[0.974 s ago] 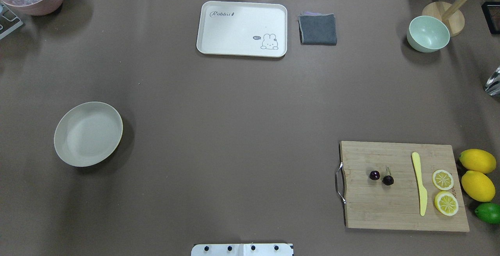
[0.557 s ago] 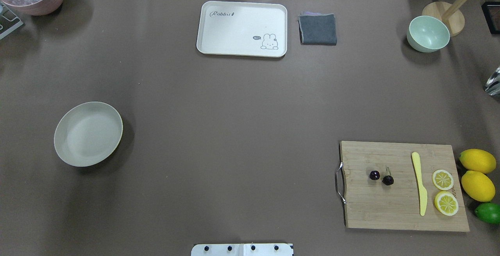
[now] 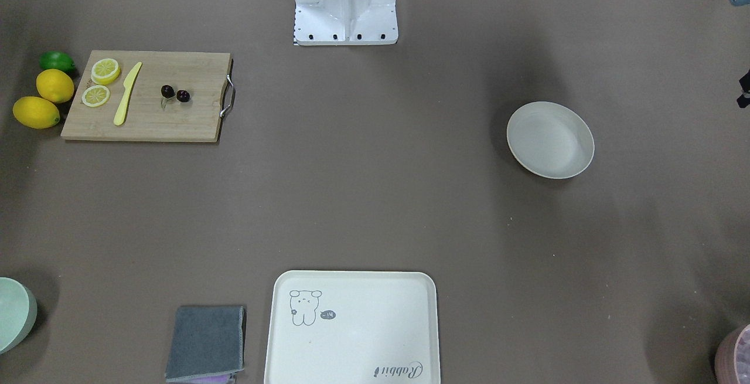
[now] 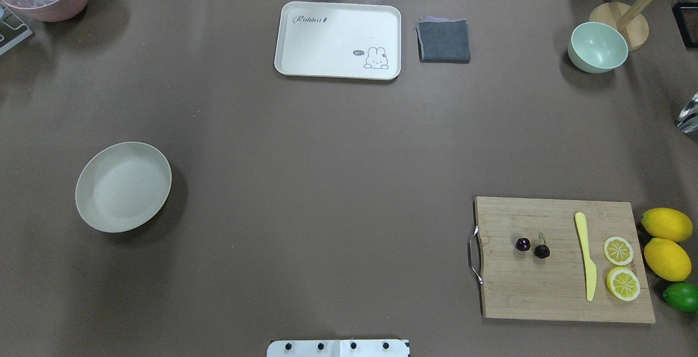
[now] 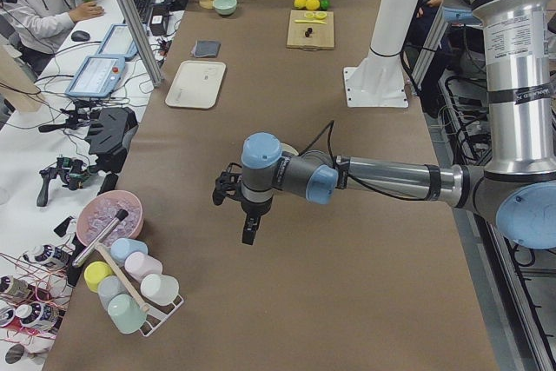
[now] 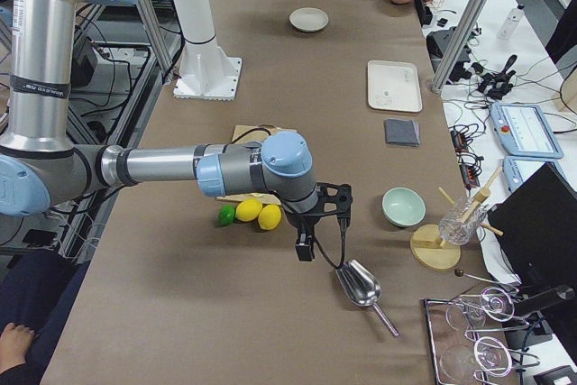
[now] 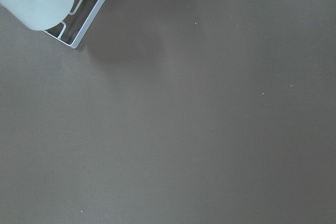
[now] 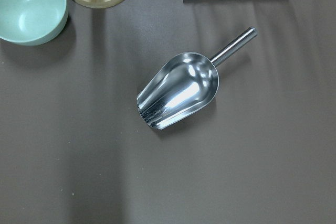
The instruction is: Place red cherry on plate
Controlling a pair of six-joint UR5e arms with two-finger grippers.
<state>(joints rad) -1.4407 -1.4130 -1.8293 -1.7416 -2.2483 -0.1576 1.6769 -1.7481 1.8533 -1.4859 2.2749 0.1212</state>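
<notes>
The red cherry [image 4: 532, 247], a pair of tiny dark maroon fruits, lies on the wooden cutting board [image 4: 545, 291] at the near right; it also shows in the front view [image 3: 175, 93]. The plate [image 4: 123, 186], round and cream-white, sits empty on the left side [image 3: 549, 139]. Neither gripper appears in the overhead view. My left gripper [image 5: 248, 234] hangs over bare table beyond the plate, toward the left end. My right gripper [image 6: 305, 250] hovers past the lemons, above a metal scoop [image 8: 178, 90]. Both grippers are open.
On the board lie a yellow knife [image 4: 585, 256] and two lemon slices [image 4: 618, 250]. Lemons [image 4: 666, 225] and a lime [image 4: 681, 296] lie beside it. A cream tray [image 4: 338, 40], grey cloth [image 4: 444, 41] and green bowl [image 4: 597, 47] stand at the far edge. A cup rack [image 5: 130, 293] stands at the left end.
</notes>
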